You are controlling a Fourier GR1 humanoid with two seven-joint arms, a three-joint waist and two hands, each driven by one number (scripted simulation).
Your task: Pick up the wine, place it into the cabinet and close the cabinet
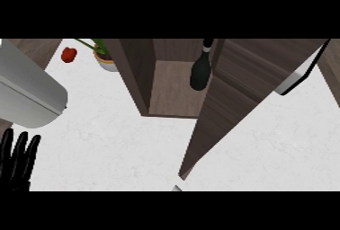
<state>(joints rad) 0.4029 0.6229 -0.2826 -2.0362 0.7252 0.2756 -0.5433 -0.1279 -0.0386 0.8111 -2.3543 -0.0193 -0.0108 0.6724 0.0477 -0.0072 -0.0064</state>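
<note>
You can read no label on the wine (200,72); it stands upright inside the cabinet (136,72), by the right wall. The door (232,99) is swung open over the table (113,143). Your left robot hand (16,161) rests at the lower left, fingers straight, holding nothing. A red pepper (69,54) and potted plant (104,57) sit left of the cabinet.

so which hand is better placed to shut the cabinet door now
Probably the right, as a guess. The wine already stands inside the cabinet, and the open door swings out toward the view's right. The left hand rests open at the far left edge; the right hand isn't in view.
</note>
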